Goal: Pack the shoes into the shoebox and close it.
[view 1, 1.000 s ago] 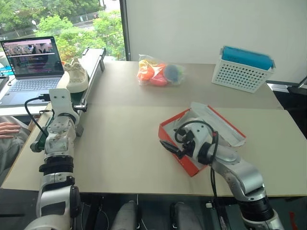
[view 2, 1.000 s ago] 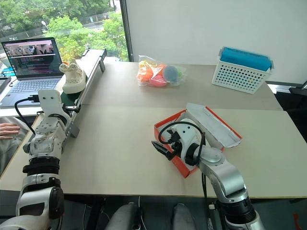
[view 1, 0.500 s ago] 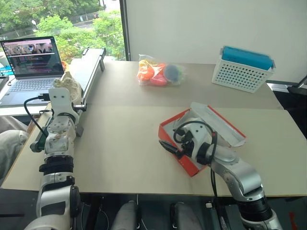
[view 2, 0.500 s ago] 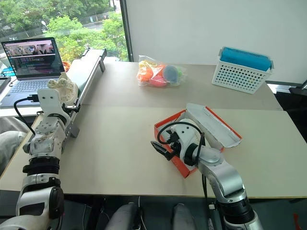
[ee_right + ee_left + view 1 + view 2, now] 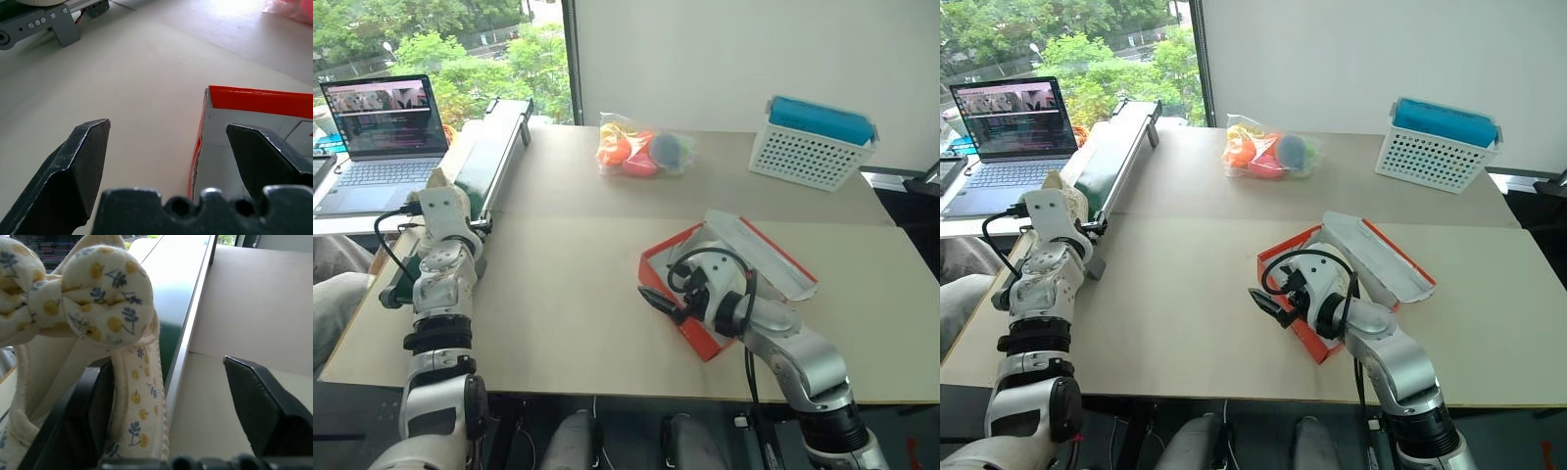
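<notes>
Shoe: I have the cream fabric shoe with the yellow-and-blue flower print and stuffed bow sitting on the green conveyor belt with silver rails at the left edge of the bench, at the belt's near end, where my left arm can reach it.
Left end effector: the left end effector has its black fingers apart around the shoe's side wall, one finger against the fabric, the other well clear on the bench side; I judge it a grasp being set up, not yet clamped.
Shoebox: the flat red-orange cardboard shoebox with a white inside lies open at mid-right of the bench, lid folded back so that it can take shoes from above.
Right end effector: the right end effector hovers spread wide and empty just over the box's near corner, straddling the red wall, I'd say to steady the box.
Not involved: the clear bag of orange and blue balls, the white perforated basket and the open laptop stand well apart.
</notes>
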`<state>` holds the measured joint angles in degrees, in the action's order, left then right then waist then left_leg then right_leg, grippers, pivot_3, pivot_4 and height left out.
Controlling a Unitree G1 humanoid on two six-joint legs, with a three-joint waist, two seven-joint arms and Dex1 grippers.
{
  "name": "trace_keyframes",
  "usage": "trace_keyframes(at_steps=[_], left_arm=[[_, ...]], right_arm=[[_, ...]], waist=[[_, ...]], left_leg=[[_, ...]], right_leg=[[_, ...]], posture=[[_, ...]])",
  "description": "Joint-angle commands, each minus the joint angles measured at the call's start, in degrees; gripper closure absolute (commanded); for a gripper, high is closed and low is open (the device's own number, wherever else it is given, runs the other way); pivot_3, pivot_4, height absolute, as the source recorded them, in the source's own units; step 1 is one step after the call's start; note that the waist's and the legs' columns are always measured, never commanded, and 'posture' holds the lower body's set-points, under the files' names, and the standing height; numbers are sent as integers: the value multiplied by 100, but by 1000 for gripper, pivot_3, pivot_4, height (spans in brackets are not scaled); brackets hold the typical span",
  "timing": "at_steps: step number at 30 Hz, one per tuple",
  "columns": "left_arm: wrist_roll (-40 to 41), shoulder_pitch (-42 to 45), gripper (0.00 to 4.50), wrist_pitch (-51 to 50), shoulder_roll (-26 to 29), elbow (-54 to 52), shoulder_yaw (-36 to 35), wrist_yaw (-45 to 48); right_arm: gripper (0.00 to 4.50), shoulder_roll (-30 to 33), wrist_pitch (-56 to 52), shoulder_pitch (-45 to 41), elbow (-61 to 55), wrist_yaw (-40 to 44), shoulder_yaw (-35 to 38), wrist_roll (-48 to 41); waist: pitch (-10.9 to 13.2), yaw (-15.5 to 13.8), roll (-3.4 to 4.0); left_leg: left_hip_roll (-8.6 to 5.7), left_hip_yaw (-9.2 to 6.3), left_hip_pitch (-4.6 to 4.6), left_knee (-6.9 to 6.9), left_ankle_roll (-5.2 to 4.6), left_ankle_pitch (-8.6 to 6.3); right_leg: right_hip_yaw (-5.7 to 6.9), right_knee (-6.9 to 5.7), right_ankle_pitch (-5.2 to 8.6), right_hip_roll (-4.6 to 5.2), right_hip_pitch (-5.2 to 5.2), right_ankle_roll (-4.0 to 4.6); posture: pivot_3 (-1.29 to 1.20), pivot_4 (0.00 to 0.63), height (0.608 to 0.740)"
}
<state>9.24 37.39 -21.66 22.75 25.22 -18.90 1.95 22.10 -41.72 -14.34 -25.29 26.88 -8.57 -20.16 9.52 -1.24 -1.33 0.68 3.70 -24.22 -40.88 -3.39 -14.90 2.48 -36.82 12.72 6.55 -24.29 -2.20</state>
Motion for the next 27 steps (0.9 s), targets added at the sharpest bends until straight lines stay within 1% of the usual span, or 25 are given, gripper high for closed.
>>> trace_keyframes(at_steps=[1,2,3,5,6,7,19,23,27], left_arm=[[105,-2,2586,-122,-132,-186,100,102],[104,-4,2781,-145,-151,-211,93,94],[110,-5,3325,-182,-167,-235,81,90],[110,-3,3920,-227,-180,-244,55,90],[115,4,4328,-249,-181,-228,33,84],[114,17,4477,-277,-172,-195,15,79],[67,42,4477,-349,-134,-118,-56,-32],[126,-41,4477,-113,-202,-320,-60,55],[150,-38,4477,-174,-257,-348,-136,-36]], right_arm=[[0,9,70,12,-166,-40,103,16],[0,10,70,14,-168,-42,105,15],[0,9,66,15,-171,-43,109,11],[0,7,56,14,-178,-46,116,0],[0,4,47,10,-182,-48,121,-7],[0,1,46,7,-183,-49,127,-13],[0,0,47,-5,-169,-99,144,-28],[0,4,56,-21,-138,-103,151,-23],[0,-2,77,-55,-93,-99,152,-16]], waist=[[0,-3,0],[-1,-2,0],[-1,0,0],[-1,11,0],[-1,18,0],[-1,22,0],[-2,50,0],[-2,48,0],[-2,46,-1]], left_leg=[[0,0,-1,0,0,0],[-1,0,-1,0,0,0],[-1,1,0,1,0,0],[0,2,-1,1,0,0],[0,2,-1,1,0,0],[0,3,1,2,0,0],[0,3,3,2,-1,0],[0,3,4,2,-1,0],[0,3,3,2,-1,0]], right_leg=[[0,0,0,0,0,0],[-1,2,0,1,0,0],[-1,1,0,1,0,0],[-1,2,0,0,-2,0],[-2,2,0,-1,-2,0],[-2,1,0,-1,-2,0],[-4,0,0,-1,-1,0],[-4,0,0,-1,-1,0],[-4,0,0,-1,-1,0]], posture=[[0,150,705],[0,150,705],[0,150,705],[0,150,705],[0,150,705],[0,150,705],[0,150,705],[0,150,705],[0,150,705]])
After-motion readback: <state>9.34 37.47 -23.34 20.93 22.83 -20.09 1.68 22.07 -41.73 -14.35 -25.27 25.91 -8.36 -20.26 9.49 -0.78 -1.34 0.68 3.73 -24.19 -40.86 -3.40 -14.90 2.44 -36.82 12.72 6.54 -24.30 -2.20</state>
